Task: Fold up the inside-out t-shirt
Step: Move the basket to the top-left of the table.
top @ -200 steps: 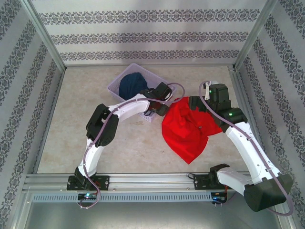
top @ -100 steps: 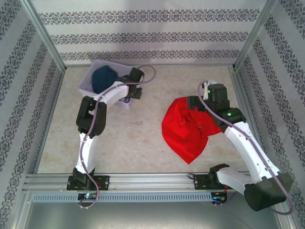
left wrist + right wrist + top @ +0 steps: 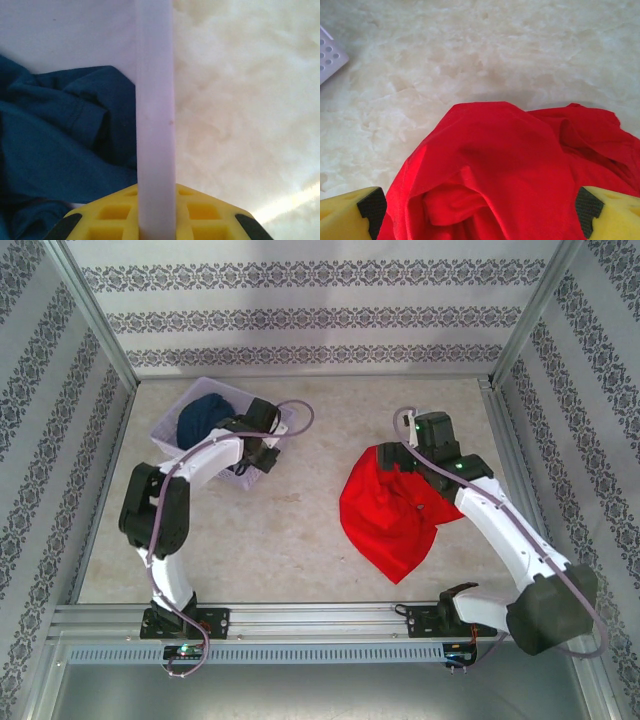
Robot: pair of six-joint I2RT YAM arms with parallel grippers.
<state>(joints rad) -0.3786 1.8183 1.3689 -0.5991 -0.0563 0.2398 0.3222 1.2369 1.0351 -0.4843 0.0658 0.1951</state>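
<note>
Red t-shirt point(image 3: 510, 165) lies crumpled between the right hand's point(image 3: 479, 205) widely parted fingers point(image 3: 350, 212).

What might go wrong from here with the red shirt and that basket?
1. The left gripper pinches the thin wall of the basket; a pull might tip it and spill the navy garment.
2. The t-shirt lies bunched, and the open right gripper straddles several folds, so it may catch more than one layer and fold crookedly.
</note>
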